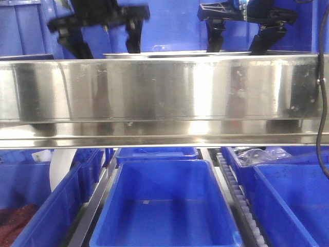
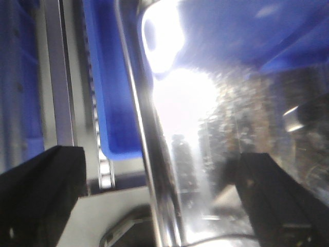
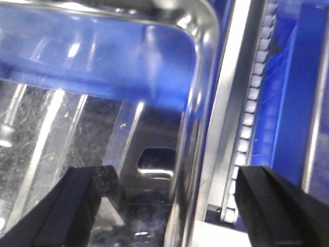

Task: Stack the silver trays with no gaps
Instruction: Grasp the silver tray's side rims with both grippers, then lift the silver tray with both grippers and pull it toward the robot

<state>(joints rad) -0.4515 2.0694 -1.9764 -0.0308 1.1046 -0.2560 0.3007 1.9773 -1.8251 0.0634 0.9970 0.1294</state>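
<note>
Straddling rims of the silver tray (image 3: 198,77), left claw (image 1: 105,43) and right claw (image 1: 239,43), both spread apart.

blue bins (image 1: 164,206) below steel shelf (image 1: 164,98)

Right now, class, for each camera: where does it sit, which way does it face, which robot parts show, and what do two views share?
Front view: low, facing the steel shelf band; left gripper and right gripper open above.
Left wrist: looks down between its fingers at the silver tray rim.
Right wrist: likewise, at a tray corner; both wrists share the tray.
</note>
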